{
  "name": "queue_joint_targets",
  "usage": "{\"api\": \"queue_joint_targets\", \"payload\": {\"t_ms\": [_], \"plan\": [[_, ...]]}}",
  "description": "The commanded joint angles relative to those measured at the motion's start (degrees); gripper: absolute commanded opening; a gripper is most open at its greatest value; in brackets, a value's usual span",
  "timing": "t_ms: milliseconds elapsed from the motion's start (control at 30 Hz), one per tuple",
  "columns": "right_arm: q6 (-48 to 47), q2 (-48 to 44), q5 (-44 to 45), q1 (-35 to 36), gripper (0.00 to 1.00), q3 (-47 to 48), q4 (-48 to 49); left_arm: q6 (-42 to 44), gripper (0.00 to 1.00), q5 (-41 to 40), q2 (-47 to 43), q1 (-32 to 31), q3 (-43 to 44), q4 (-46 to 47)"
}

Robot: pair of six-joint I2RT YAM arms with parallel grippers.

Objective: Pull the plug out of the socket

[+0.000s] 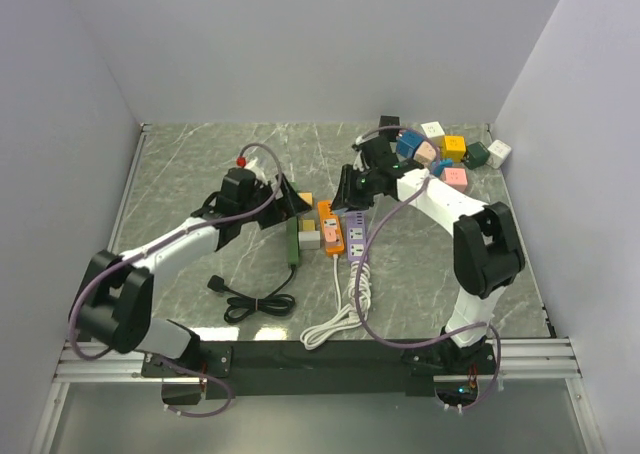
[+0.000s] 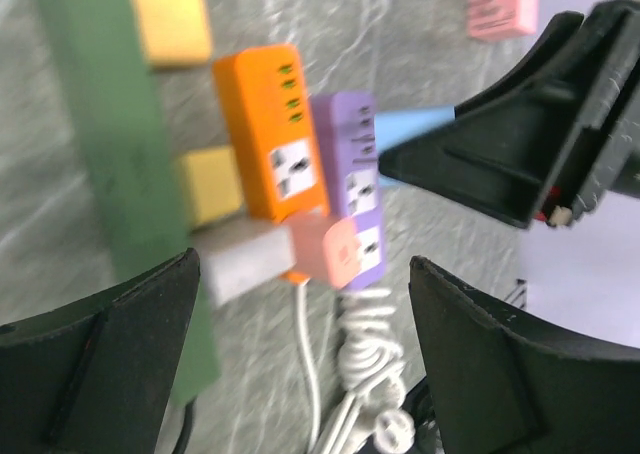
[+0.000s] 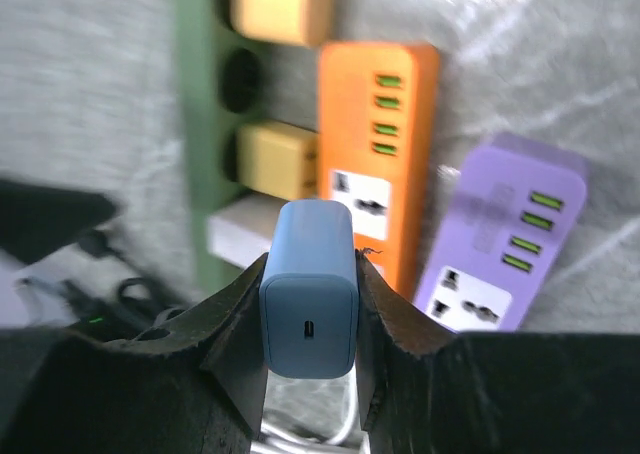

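My right gripper [image 3: 308, 304] is shut on a light blue plug adapter [image 3: 308, 314] and holds it above the power strips, with no socket touching it. Below it lie an orange strip [image 3: 375, 144], a purple strip [image 3: 500, 244] and a green strip [image 3: 205, 94]. The green strip carries two yellow plugs [image 3: 280, 159] and a grey plug [image 3: 235, 236]. In the top view the right gripper [image 1: 347, 189] hovers at the far end of the purple strip [image 1: 355, 236]. My left gripper [image 2: 300, 364] is open and empty above the strips, and a pink plug [image 2: 335, 249] sits in the orange strip.
A pile of coloured plug adapters [image 1: 450, 149] lies at the back right. A coiled white cable [image 1: 345, 304] and a black cable [image 1: 250, 299] lie in front of the strips. The two grippers are close together over the strips.
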Motion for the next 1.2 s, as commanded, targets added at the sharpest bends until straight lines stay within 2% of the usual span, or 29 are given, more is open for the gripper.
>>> {"api": "queue_joint_targets", "payload": {"t_ms": [0,167,300,333,367,433,500,667,767,867,900,967,1000,1100,1167], "plan": [[1.93,-3.70,-10.54,-1.42,0.00,-2.43,7.37,-1.64,0.91,3.30,4.01,-1.11,5.71,6.78],[1.59,-5.11,-7.58,-2.13,0.00,-2.26,5.19,-1.12,0.93,2.95,11.29,-2.96,12.05,5.56],[4.74,-7.49,5.67,-8.27,0.00,0.01,2.20,-1.47,0.94,2.69,10.70,-3.05,12.42,5.20],[5.79,-6.44,9.10,-9.68,0.00,2.03,-2.16,-1.38,0.94,2.17,10.17,-3.05,11.98,5.03],[5.89,-3.30,14.44,-12.56,0.00,6.05,-3.68,-1.38,0.94,2.07,9.04,-3.05,11.62,4.94],[6.76,0.23,18.26,-15.04,0.00,9.94,-7.10,-1.73,0.94,1.90,7.89,-3.05,10.31,4.59],[8.52,6.47,19.42,-18.99,0.00,16.09,-8.88,-2.08,0.94,1.63,6.05,-3.05,8.64,4.24],[10.90,20.95,22.49,-23.31,0.00,32.85,-14.50,-2.88,0.94,0.06,0.08,-3.05,5.03,2.66],[11.43,26.68,22.76,-24.72,0.11,40.07,-16.70,-2.79,0.94,-0.83,-2.65,-2.96,3.89,1.08],[11.95,29.59,20.48,-26.12,0.27,43.52,-16.44,-2.44,0.94,-1.53,-4.76,-2.87,3.19,-0.33],[12.04,30.04,20.21,-26.39,0.43,44.31,-16.62,-2.26,0.94,-1.97,-5.21,-2.87,3.10,-0.59],[11.61,30.31,19.77,-26.39,0.57,45.63,-17.14,-2.35,0.94,-2.15,-6.26,-2.61,2.83,-1.03],[11.34,30.05,19.77,-26.30,0.68,45.73,-17.32,-2.26,0.94,-2.15,-6.53,-2.35,2.66,-1.21],[9.07,26.36,18.28,-27.97,0.82,44.15,-18.28,-2.09,0.94,-2.23,-7.67,-1.73,2.48,-1.21],[8.44,21.89,18.97,-28.06,0.84,42.05,-20.13,-1.82,0.94,-2.50,-8.72,-1.38,2.22,-3.06]]}}
